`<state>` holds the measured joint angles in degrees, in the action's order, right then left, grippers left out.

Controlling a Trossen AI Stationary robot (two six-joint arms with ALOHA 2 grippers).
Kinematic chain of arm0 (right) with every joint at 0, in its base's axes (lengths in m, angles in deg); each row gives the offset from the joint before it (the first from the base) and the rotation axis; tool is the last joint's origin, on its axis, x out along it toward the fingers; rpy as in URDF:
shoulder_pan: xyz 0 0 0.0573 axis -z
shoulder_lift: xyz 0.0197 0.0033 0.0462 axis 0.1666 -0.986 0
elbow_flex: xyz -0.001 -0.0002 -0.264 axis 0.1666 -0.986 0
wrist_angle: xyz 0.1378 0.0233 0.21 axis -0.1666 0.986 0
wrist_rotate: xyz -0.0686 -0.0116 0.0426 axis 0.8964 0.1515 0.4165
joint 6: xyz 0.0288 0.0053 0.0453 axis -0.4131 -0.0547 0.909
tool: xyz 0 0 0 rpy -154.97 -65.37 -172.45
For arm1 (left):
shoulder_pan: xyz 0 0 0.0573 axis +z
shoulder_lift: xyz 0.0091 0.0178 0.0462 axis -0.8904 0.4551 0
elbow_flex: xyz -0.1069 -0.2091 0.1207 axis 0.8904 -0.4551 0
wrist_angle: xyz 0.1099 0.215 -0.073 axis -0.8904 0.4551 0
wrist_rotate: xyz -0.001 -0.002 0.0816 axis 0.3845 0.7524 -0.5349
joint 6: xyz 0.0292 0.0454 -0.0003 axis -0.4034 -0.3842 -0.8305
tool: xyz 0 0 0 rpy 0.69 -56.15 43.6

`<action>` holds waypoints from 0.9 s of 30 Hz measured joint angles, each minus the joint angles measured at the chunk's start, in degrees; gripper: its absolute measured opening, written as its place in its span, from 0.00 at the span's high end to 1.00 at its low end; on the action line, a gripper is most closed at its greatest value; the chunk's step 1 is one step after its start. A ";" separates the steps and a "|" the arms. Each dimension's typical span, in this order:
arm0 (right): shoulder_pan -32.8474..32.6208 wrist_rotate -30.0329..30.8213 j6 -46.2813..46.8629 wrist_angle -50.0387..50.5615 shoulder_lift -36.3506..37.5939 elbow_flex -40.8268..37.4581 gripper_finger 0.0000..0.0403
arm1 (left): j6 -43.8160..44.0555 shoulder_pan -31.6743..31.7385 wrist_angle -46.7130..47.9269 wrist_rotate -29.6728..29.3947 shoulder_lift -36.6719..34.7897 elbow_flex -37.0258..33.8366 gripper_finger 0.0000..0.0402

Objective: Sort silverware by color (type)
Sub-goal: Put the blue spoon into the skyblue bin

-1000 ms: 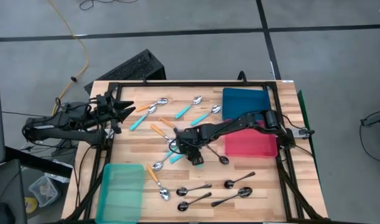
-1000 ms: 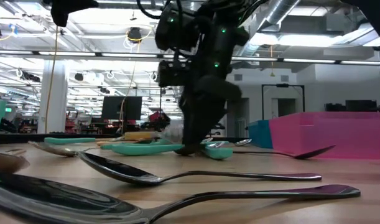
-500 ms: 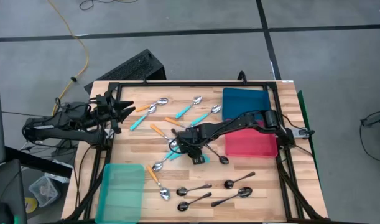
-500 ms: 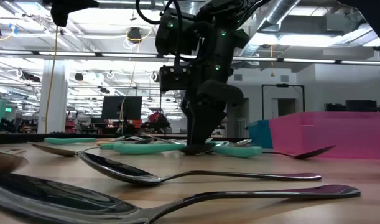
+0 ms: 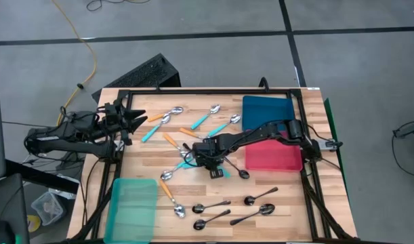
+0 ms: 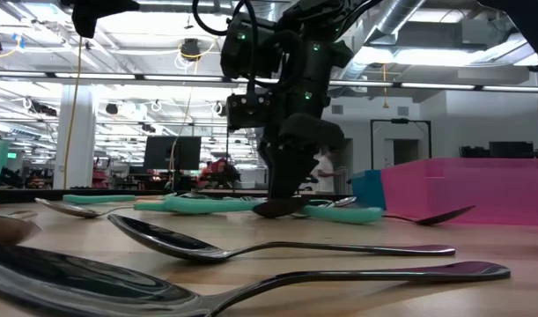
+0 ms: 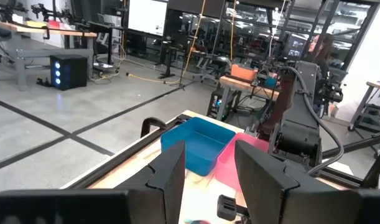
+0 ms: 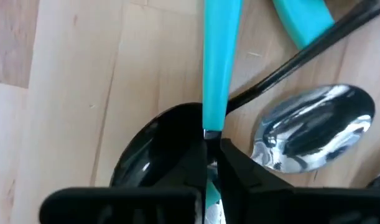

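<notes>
The right gripper [image 5: 208,160] sits low over the middle of the wooden table [image 5: 288,210], its two dark fingers [image 8: 230,165] pinched on the handle of a teal-handled spoon [image 8: 216,62] with almost no gap left between them. In the right wrist view that teal handle runs straight out from between the fingers, and a shiny metal spoon bowl [image 8: 311,134] on a thin dark stem lies just beside them. In the low view the gripper stands at table level at the frame's centre, among teal handles lying flat on the wood.

The left gripper [image 5: 135,118] waits at the table's left edge, in the left half of the high view, its fingers [image 7: 168,174] apart with nothing between them.

The rest of the silverware is spread over the table: teal-handled spoons [image 5: 205,118] and orange-handled spoons [image 5: 167,191] in the upper and central part, all-dark metal spoons [image 5: 253,214] in a loose group along the lower centre. A pink bin [image 5: 284,159] and a blue bin [image 5: 261,107] stand at the right, a light green tray [image 5: 132,210] at the lower left.
</notes>
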<state>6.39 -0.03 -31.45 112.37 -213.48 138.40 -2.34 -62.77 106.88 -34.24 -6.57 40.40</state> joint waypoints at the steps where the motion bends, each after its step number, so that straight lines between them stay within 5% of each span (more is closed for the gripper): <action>1: 0.00 0.35 0.36 0.42 0.00 0.39 0.88 | 0.00 -0.01 0.01 0.00 0.00 0.00 0.69; 15: 0.05 1.17 0.03 2.70 0.20 9.94 0.88 | 0.02 -0.01 0.00 0.02 0.00 0.00 0.69; 27: 2.25 4.85 -4.48 -11.78 0.22 8.28 0.88 | 0.02 -0.01 0.03 0.05 0.00 0.00 0.69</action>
<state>8.64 4.82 -35.93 100.59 -213.26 146.69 -2.32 -62.78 106.91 -34.19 -6.57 40.40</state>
